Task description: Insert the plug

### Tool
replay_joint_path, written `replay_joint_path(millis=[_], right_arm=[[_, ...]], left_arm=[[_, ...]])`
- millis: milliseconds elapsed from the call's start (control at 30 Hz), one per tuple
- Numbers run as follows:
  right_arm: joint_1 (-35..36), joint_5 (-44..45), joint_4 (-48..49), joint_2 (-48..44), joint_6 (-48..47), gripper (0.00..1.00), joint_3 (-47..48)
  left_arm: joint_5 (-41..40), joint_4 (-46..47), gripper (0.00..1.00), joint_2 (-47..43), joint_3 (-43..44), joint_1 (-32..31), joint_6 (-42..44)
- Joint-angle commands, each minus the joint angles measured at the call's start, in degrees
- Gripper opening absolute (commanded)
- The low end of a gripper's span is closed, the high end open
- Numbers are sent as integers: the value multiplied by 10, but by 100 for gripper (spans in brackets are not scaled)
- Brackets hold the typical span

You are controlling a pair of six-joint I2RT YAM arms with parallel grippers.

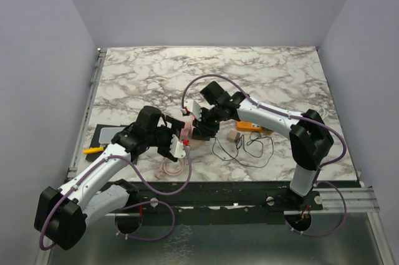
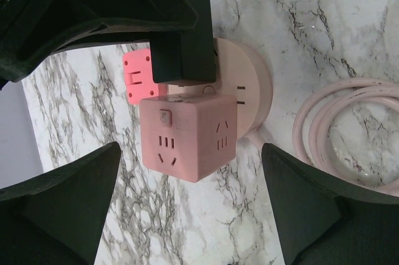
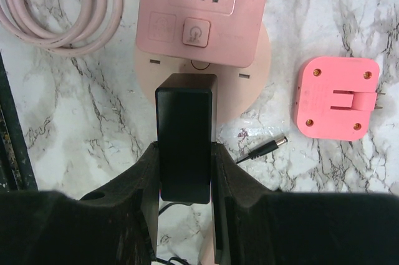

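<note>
Two arms, one worktop, several small electrical items.

1. Walls point(image 1: 206, 3): plain, matte, pale lavender-grey, closing in three sides.
2. Table point(image 1: 262, 72): flat rectangular slab, white marble pattern with grey-brown veining, smooth and slightly glossy.
3. Left gripper point(image 2: 190, 153): black, coarse-textured wedge fingers spread wide, one on each side of the socket cube and clear of it; holds nothing.
4. Right gripper point(image 3: 184, 178): same black fingers, set narrow and clamped on the two long flanks of the black plug.
5. Socket cube point(image 2: 187, 128): matte pink plastic, rounded edges, socket slots and a small button on its faces; stands on a round base point(image 3: 252, 90) of paler pink near the table's middle.
6. Coiled cable point(image 3: 65, 39): pale pink, smooth, wound in loose rings, lying flat just beside the base.
7. Orange device point(image 1: 252, 129): flat, rectangular, right of the cube, with thin black leads point(image 1: 252, 149) looped in front of it.
8. Black plug point(image 3: 185, 121): smooth rectangular block, long axis in line with the right fingers, free end pointing at the cube and lying over the round base. Whether its prongs sit in a socket cannot be told.
9. Coral adapter point(image 3: 336, 98): small rounded square, four screw holes, folded flat prongs, lying on the marble beside the base.
10. Barrel connector point(image 3: 265, 148): small metal-tipped cylinder on a black lead, between plug and adapter.
</note>
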Motion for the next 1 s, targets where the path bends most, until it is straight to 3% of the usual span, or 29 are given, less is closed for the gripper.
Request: replay_joint_path(millis=[0,967], right_arm=[[2,12,-37,7,-21,1,5],[22,41,-101,81,-46,1,59]], left_arm=[[26,1,95,-4,-6,2,12],[92,0,93,67,15,-16,127]])
